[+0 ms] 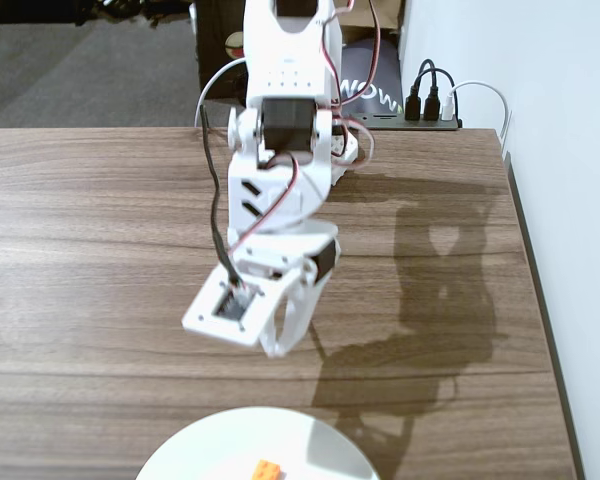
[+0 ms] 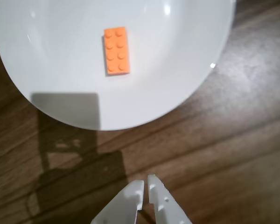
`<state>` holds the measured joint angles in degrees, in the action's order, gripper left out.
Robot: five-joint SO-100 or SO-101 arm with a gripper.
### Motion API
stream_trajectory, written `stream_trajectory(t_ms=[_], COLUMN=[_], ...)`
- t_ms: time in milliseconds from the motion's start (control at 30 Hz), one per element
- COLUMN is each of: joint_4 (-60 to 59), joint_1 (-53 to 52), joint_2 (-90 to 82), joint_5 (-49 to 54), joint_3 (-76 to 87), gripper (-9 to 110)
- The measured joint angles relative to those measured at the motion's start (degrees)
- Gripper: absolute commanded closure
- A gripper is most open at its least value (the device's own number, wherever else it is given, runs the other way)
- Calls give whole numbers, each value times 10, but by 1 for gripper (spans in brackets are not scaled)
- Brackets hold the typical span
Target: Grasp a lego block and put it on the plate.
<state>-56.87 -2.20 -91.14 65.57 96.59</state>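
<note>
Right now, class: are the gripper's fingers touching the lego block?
Apart. The wrist view shows the fingers over bare wood, while the lego block lies on the plate, with plate rim and table between them.

Lego block [image 2: 116, 51] on plate [image 2: 177, 74]

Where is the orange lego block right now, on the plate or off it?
On it. The wrist view shows the lego block lying flat, studs up, on the white plate, with the gripper empty and clear of it.

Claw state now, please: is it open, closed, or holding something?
Claw: closed, holding nothing; it is over bare wood, while the orange lego block lies on the white plate.
</note>
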Motion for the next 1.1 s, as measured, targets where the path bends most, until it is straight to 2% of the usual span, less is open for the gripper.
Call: stream_trajectory(t_ms=[267, 833, 1100], joint_4=[14, 41, 6], joint_1=[0, 18, 17], joint_2=[-143, -527, -687], joint_5=[-91, -495, -606], joint_3=[141, 516, 621], gripper=[101, 101, 101])
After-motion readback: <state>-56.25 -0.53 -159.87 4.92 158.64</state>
